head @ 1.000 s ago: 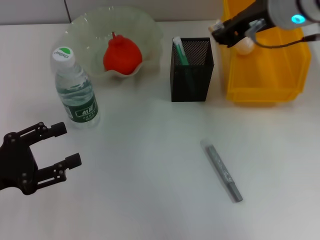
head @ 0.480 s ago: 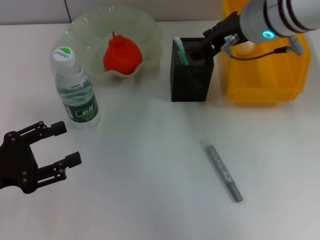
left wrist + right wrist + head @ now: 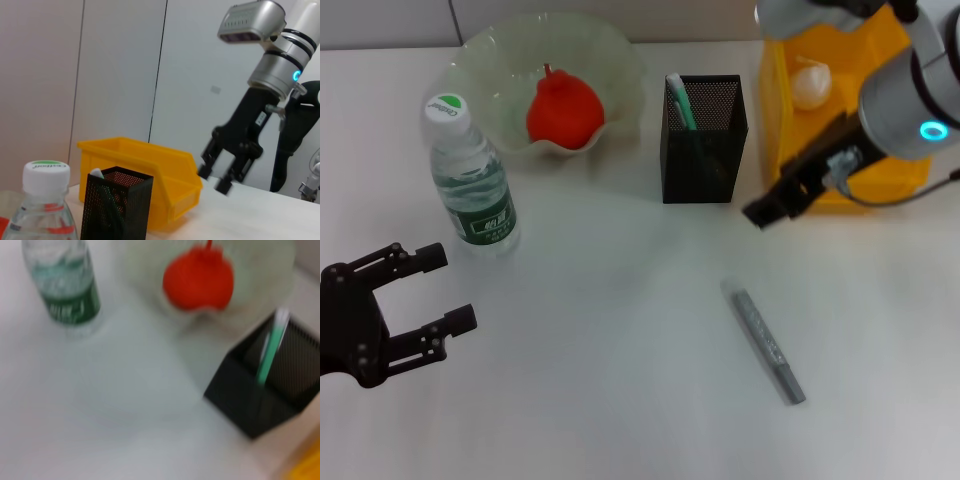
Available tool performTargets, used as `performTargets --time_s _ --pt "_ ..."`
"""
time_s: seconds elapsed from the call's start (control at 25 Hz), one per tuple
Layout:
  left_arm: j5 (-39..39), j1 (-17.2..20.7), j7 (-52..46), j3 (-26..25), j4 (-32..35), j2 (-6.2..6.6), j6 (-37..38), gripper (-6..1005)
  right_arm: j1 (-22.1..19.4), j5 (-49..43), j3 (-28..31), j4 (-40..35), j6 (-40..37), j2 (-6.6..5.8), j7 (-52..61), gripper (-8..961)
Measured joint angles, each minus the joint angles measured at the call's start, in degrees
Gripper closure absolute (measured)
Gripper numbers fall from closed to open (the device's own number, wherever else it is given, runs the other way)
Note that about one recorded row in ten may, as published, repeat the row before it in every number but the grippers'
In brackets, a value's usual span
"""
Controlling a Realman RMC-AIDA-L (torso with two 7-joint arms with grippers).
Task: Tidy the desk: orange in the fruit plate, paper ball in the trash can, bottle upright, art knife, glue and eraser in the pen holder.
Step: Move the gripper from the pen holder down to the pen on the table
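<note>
My right gripper (image 3: 767, 212) hangs empty above the desk (image 3: 620, 400), just in front of the trash can (image 3: 850, 190) and beside the pen holder (image 3: 704, 140), fingers parted. The paper ball (image 3: 809, 84) lies in the trash can and the glue (image 3: 679, 100) stands in the pen holder. The art knife (image 3: 765, 341) lies flat on the desk. The orange (image 3: 563, 110) sits in the fruit plate (image 3: 615, 50), the bottle (image 3: 470, 180) stands upright, and my left gripper (image 3: 425, 295) rests open near the desk's front-left

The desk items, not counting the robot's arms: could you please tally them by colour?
Green: 3 — fruit plate, bottle, glue
Red-orange: 1 — orange
Black: 1 — pen holder
Yellow: 1 — trash can
White: 1 — paper ball
Grey: 1 — art knife
Total: 8
</note>
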Motion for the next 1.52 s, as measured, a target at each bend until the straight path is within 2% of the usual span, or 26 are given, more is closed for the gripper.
performTargets --time_s 0.2,0.32,0.8,1.52 --pt "0.02 -0.25 0.05 0.2 0.15 -0.05 -0.15 230 0.54 -0.19 -3.2 3.0 -1.49 0.01 2.72 328" --pt "0.04 -0.52 0.06 0.26 0.39 0.02 -0.09 230 1.69 0.01 -6.33 7.52 -1.41 0.08 3.92 330" --pt "0.09 -0.78 0.46 0.33 0.09 0.13 -0.21 230 6.56 5.21 -8.44 23.59 4.85 0.37 4.27 338" --pt "0.08 -0.78 0.56 0.06 -0.06 0.11 -0.49 231 10.03 5.83 -12.41 30.68 10.07 0.36 4.28 352"
